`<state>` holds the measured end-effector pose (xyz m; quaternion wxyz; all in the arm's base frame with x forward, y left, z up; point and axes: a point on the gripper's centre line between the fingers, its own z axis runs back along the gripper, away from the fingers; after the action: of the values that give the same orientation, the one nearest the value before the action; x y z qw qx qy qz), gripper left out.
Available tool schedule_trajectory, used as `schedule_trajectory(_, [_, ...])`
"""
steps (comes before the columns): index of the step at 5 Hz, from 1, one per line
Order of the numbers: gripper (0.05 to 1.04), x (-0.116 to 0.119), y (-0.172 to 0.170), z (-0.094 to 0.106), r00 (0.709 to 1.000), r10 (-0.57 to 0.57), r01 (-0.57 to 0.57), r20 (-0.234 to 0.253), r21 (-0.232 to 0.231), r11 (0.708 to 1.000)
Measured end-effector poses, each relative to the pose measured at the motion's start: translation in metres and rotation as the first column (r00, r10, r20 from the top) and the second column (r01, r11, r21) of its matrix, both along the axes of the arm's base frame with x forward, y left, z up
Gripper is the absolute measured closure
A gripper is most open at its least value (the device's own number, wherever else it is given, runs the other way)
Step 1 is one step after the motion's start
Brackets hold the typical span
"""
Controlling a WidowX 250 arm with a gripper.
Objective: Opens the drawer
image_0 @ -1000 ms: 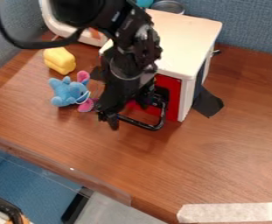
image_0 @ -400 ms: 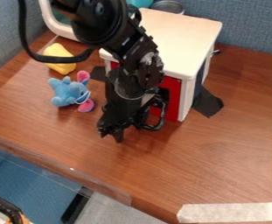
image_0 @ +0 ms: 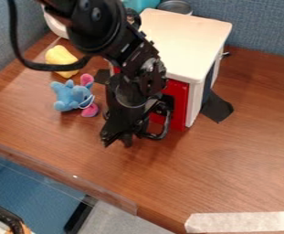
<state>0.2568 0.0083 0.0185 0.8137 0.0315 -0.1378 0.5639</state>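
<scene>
Table: a brown wooden top (image_0: 229, 155), with the cabinet standing towards its far side.
Cabinet: a small white box (image_0: 183, 41), upright, with a pale top.
Robot arm: slants in from the top left (image_0: 98, 27) and covers much of the cabinet's front.
Drawer: at the cabinet's front, its red face (image_0: 179, 103) partly behind the arm.
Done so far: the face seems to stand slightly proud of the cabinet at its lower right, so I judge it barely open at most.
Left to do: most of the pull, outward from the cabinet.
Drawer's direction: it faces the near side of the table, a little to the left; the face runs across the cabinet's front, sloping down to the right. Its full long axis is too hidden to judge.
Gripper: low in front of the drawer (image_0: 117, 136), beside the handle; I cannot tell whether the jaws are wide, narrow or holding anything.
Handle: a black loop (image_0: 165, 129) jutting from the drawer's face.
</scene>
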Motion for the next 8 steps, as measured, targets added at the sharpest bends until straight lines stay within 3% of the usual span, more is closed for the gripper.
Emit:
schedule_trajectory(3, [0.831, -0.034, -0.011, -0.008, 0.999, 0.036, -0.037, -0.013, -0.028, 0.999])
schedule_trajectory(8, [0.860, -0.081, -0.009, 0.005, 0.998, 0.058, -0.059, -0.028, -0.050, 0.997])
